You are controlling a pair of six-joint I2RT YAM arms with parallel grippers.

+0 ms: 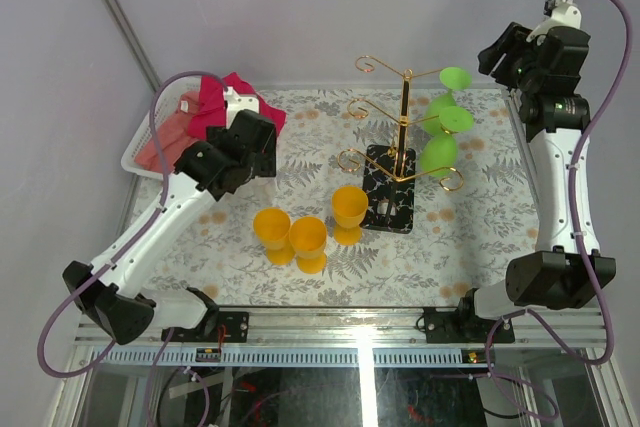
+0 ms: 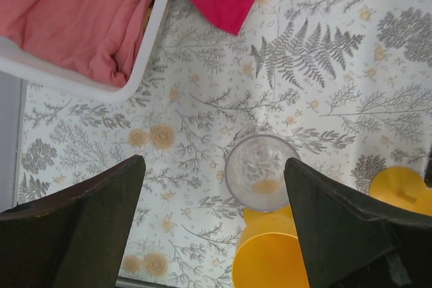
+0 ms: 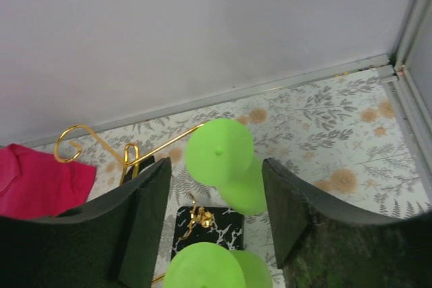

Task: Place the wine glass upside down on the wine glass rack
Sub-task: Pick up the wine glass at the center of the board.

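The wine glass rack [image 1: 406, 117] is a gold pole with curled arms on a black veined base [image 1: 388, 209]. Two green wine glasses [image 1: 455, 77] [image 1: 450, 119] [image 1: 438, 154] hang upside down on its right side. My right gripper [image 1: 503, 55] stands open, up and to the right of the top green glass [image 3: 219, 152] and apart from it. Three yellow wine glasses [image 1: 271, 229] [image 1: 309, 240] [image 1: 349, 209] stand on the table left of the rack. My left gripper [image 2: 214, 163] is open above the table. A clear round glass [image 2: 260, 170] shows below it, beside a yellow glass [image 2: 268, 261].
A white basket [image 1: 135, 162] with pink cloth sits at the back left, and a red cloth [image 1: 235, 92] drapes over its edge. The table carries a fern-patterned cover [image 1: 470, 237]. Grey walls close in the back and both sides.
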